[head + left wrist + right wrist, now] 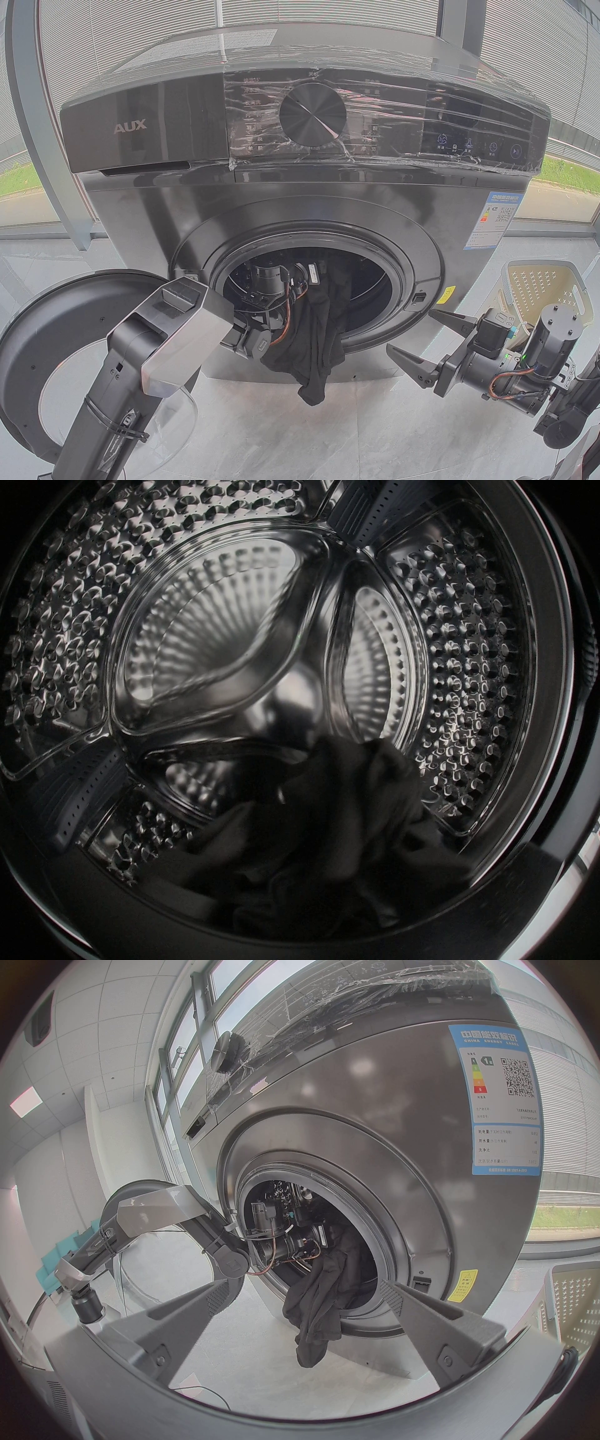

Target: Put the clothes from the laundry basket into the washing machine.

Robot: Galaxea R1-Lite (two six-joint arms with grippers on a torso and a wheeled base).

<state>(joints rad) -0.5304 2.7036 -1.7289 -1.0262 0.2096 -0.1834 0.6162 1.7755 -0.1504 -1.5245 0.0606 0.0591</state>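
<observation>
The left wrist view looks straight into the steel drum (206,636) and gives me what the others cannot: dark cloth heaped on the drum's floor near the front rim, its folds hard to separate in the gloom. From the head view I see the other part of that black garment (312,337), draped over the lower lip of the washing machine (187,206) opening and hanging down the front panel, its lowest end close to the floor. So the garment is half in, half out. The right wrist view agrees, showing it spilling out of the opening from the side. The left gripper (270,289) is inside the mouth of the opening, just beside the garment's upper part, with cables and housing blocking its working end; I cannot tell whether it grips the cloth or is free of it. The left arm (169,337) slants up from the lower left, crossing in front of the open door (56,337), which is swung out to the machine's left and cut off at the picture edge. The right gripper (428,344) hangs in the air to the right of the opening, well apart from the garment, spread wide and holding nothing, pointing toward the machine. Behind it stands the cream perforated laundry basket (544,284), partly hidden by the right arm, and I cannot make out its contents.
</observation>
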